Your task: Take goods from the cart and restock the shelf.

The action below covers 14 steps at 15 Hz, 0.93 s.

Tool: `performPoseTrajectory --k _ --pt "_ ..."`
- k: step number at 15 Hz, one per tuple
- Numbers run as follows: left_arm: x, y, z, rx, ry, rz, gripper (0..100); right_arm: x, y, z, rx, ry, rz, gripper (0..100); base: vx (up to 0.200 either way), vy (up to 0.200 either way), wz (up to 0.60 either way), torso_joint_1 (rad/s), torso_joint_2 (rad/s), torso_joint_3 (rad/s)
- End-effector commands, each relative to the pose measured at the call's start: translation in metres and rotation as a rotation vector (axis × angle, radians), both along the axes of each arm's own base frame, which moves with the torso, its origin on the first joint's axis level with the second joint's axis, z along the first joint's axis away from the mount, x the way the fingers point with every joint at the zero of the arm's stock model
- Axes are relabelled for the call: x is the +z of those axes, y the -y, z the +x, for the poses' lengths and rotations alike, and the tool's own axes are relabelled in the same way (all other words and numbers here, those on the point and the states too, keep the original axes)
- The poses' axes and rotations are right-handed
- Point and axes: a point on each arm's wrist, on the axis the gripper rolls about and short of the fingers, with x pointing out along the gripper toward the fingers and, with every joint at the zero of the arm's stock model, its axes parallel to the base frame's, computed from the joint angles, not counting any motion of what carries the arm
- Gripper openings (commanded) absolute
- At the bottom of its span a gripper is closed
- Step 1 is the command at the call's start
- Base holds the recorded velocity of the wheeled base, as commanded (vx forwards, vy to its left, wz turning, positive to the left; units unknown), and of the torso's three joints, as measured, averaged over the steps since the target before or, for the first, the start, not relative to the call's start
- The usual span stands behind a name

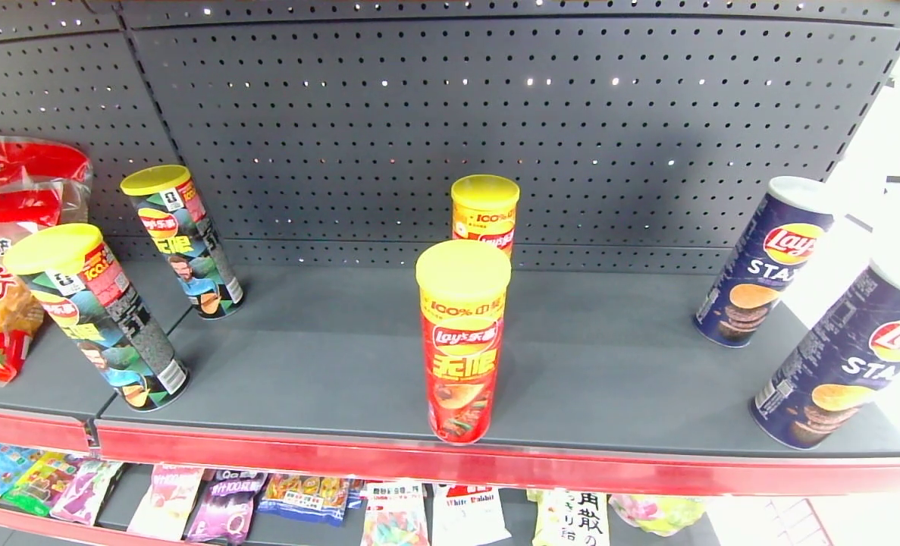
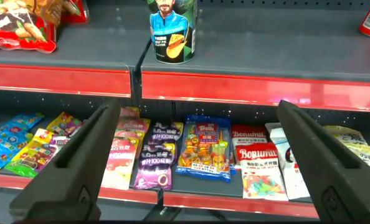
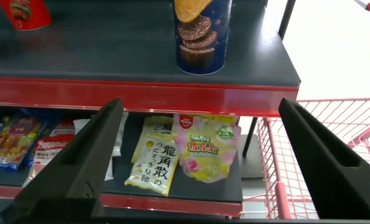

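Cans (image 1: 461, 341) stand in pairs on the grey shelf (image 1: 328, 356): two green, two red, two blue. Left gripper (image 2: 199, 109) and right gripper (image 3: 200, 104) hang before its red edge, jaws apart and empty. Cart (image 3: 316, 149) stands by the shelf's right end.

Round logo, big yellow characters and a percentage line near the top on front red can (image 1: 461, 356); same percentage line on rear red can (image 1: 484, 216). Logo over white capitals on near blue can (image 1: 844, 364) and far blue can (image 1: 760, 265). Logo, yellow characters and barcode patch on near green can (image 1: 101, 318); logo and characters on far green can (image 1: 188, 243). Black characters down yellow packet (image 3: 157, 165).
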Motion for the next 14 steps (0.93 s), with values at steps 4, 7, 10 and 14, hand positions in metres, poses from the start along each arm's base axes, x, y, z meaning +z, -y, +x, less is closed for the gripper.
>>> performPoseTrajectory --k 4,7,10,14 --pt "0.0 0.0 0.0001 0.001 -0.002 0.0 100 0.0 0.0 -0.0001 0.0 0.001 0.0 100 0.0 0.0 0.0 0.0 0.0 0.0" --pt "0.0 0.0 0.0001 0.001 -0.001 -0.002 100 0.0 0.0 -0.0001 0.0 0.001 0.0 100 0.0 0.0 0.0 0.0 0.0 0.0" --pt "0.0 0.0 0.0001 0.001 -0.002 0.0 100 0.0 0.0 -0.0001 0.0 0.001 0.0 100 0.0 0.0 0.0 0.0 0.0 0.0" --pt "0.0 0.0 0.0001 0.001 -0.001 -0.002 100 0.0 0.0 -0.0001 0.0 0.001 0.0 100 0.0 0.0 0.0 0.0 0.0 0.0"
